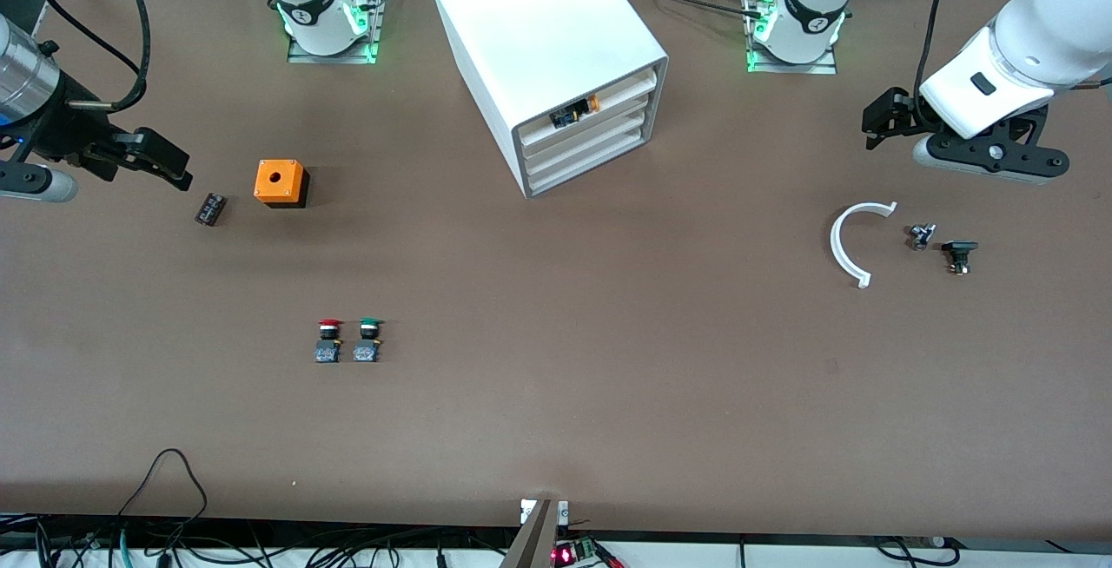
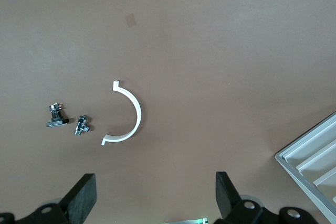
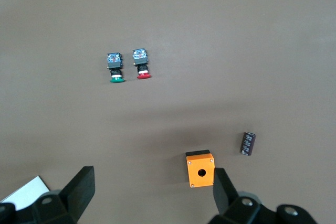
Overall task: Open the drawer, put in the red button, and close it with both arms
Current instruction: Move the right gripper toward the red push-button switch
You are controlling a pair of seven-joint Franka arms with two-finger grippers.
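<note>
The red button [image 1: 329, 340] lies on its side on the table beside a green-capped twin [image 1: 368, 340], nearer the front camera than the cabinet [image 1: 547, 38]. The right wrist view shows the red button [image 3: 141, 63] well away from the fingers. The drawer [image 1: 599, 128], second tier from the top, is pushed in. My right gripper [image 1: 178, 173] hangs open and empty at the right arm's end of the table, beside an orange box [image 1: 281, 182]. My left gripper [image 1: 873, 125] hangs open and empty over the left arm's end. Between the fingers of the left gripper [image 2: 155, 192] and the right gripper [image 3: 152, 190] only table shows.
A small black cylinder [image 1: 210, 208] lies beside the orange box. A white half-ring [image 1: 856, 242] and two small dark parts [image 1: 921, 236] [image 1: 959, 255] lie near the left gripper. An orange-and-black item [image 1: 573, 112] sits in the cabinet's top tier.
</note>
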